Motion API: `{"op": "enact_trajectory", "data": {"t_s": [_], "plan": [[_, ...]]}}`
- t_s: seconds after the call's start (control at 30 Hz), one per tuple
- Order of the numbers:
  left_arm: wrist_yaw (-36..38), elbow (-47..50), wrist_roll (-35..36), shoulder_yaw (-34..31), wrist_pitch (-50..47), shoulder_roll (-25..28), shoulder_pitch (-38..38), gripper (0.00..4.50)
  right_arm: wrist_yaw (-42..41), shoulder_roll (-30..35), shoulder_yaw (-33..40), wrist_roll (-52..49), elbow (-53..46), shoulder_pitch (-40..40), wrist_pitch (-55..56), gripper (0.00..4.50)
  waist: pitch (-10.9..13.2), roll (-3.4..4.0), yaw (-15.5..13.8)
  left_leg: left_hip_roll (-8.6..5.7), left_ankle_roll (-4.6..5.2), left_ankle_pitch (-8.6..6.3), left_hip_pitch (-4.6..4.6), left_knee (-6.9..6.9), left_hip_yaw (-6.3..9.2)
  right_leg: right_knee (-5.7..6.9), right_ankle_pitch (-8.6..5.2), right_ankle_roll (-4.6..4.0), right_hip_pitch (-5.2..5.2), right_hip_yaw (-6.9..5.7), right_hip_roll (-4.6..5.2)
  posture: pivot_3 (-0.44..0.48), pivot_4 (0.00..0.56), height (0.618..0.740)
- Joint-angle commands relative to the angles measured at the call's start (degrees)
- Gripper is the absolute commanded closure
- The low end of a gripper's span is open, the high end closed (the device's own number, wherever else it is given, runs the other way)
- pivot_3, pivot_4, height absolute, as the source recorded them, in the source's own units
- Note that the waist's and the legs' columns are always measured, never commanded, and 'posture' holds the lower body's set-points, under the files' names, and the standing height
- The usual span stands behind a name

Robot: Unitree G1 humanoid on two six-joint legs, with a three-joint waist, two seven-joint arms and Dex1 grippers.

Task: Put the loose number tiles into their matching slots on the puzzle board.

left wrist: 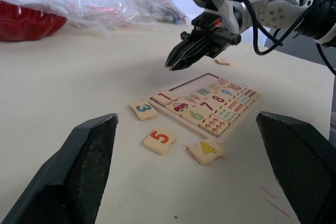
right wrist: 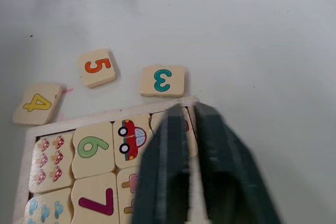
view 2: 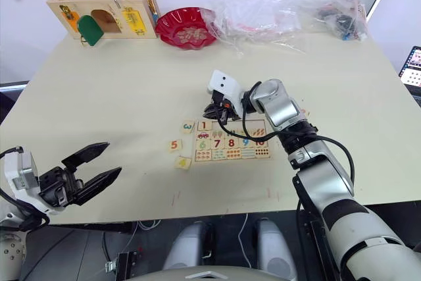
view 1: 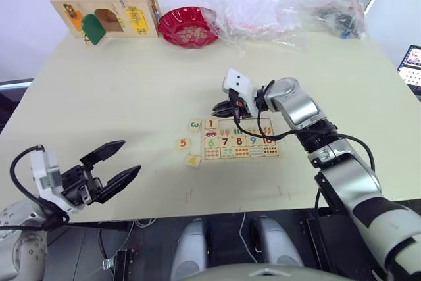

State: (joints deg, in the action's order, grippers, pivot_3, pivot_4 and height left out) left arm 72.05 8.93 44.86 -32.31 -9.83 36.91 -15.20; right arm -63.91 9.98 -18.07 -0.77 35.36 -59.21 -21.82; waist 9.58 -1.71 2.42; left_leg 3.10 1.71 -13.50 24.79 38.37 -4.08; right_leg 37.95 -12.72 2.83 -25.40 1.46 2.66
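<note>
Left eye view: right pincer [view 1: 225, 108] nearly closed, empty, over the puzzle board [view 1: 240, 141] top row above tile 1 [view 1: 211, 124]. Tiles 3 [view 1: 195, 124], 5 [view 1: 183, 143], 4 [view 1: 193, 160] loose on desk [view 1: 131, 97] beside the board. Left pincer [view 1: 118, 162] wide open, empty, at near desk edge.

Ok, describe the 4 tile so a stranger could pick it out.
Find the puzzle board mid-table. Three loose tiles lie off its left end; the 4 tile is the one nearest the robot, by the board's near corner. Its digit is yellow; the others read 3 and 5.
</note>
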Motion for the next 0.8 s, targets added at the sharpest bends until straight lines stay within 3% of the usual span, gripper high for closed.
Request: {"op": "enact_trajectory", "data": {"t_s": [0.03, 0.8], "plan": [[0.21, 0.33, 0.27, -0.23, -0.06, 0.88, 0.51, 0.0, 0.94, -0.53, 1.22, -0.31, 1.68, -2.03, 2.74, 4.4, 0.0, 0.0, 0.03, 0.0, 0.0, 0.0, 0.0, 0.0, 0.01, 0.0, 0.0, 0.0, 0.0, -0.01, 0.0, 0.0, 0.15, 0.74], [0.2, 0.85, 0.01, -0.19, 0.06, 0.55, 0.28, 0.0, 3.94, -3.93, 0.42, 4.53, 15.6, -5.57, 10.6, 4.4, 0.01, 0.02, 0.08, 0.0, -0.03, 0.02, 0.01, -0.02, 0.15, 0.0, 0.0, 0.0, 0.05, -0.15, 0.01, 0.0, 0.15, 0.74]]}}
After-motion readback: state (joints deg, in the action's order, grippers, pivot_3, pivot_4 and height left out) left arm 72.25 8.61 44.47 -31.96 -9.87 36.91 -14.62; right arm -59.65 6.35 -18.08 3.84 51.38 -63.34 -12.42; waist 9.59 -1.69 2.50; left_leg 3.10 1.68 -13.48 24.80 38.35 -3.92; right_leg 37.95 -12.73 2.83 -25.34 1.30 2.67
